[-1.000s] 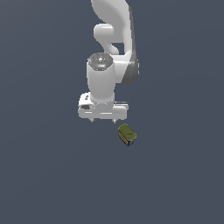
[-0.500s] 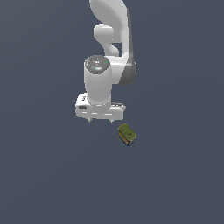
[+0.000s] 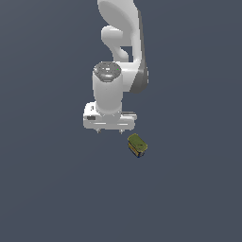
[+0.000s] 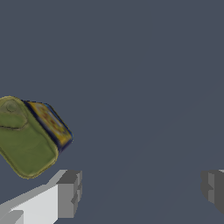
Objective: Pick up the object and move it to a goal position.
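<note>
The object [image 3: 137,144] is a small box with an olive-green top and dark sides with orange-yellow marks. It lies on the dark grey floor, below and toward the exterior view's right of the white gripper [image 3: 109,131]. The gripper points down, open and empty, apart from the box. In the wrist view the object [image 4: 29,136] lies outside the span between the two fingers, beyond one grey fingertip [image 4: 68,194]; the other fingertip [image 4: 214,189] is far across. The gripper [image 4: 141,191] holds nothing.
The white arm [image 3: 120,47] rises from the gripper toward the top of the exterior view. The plain dark grey floor [image 3: 47,189] surrounds everything.
The gripper has shifted slightly toward the exterior view's left and a little lower. The object has not moved.
</note>
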Robot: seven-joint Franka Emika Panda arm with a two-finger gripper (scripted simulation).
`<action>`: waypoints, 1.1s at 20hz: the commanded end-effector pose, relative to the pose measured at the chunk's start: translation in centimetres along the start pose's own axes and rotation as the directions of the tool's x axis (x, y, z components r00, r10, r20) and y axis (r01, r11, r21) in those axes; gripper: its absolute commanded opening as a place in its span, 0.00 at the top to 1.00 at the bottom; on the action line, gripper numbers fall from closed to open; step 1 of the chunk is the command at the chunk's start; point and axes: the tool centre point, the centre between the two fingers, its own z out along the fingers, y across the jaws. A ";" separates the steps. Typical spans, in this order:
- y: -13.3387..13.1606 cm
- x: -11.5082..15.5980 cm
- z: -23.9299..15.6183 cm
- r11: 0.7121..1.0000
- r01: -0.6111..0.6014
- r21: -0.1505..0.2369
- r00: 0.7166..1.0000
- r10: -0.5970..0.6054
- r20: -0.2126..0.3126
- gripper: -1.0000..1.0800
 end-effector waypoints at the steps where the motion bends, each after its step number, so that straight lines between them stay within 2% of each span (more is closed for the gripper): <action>1: -0.7 0.1 0.2 0.999 0.035 0.001 0.999 -0.035 -0.001 0.04; 5: -2.3 0.5 0.8 0.993 0.119 0.005 0.993 -0.119 -0.004 0.04; 9: -4.7 0.9 1.6 0.972 0.233 0.011 0.972 -0.233 -0.009 0.04; 16: -9.3 1.4 3.0 0.894 0.448 0.023 0.894 -0.447 -0.025 0.04; 22: -11.9 1.5 3.8 0.832 0.554 0.029 0.833 -0.553 -0.038 0.04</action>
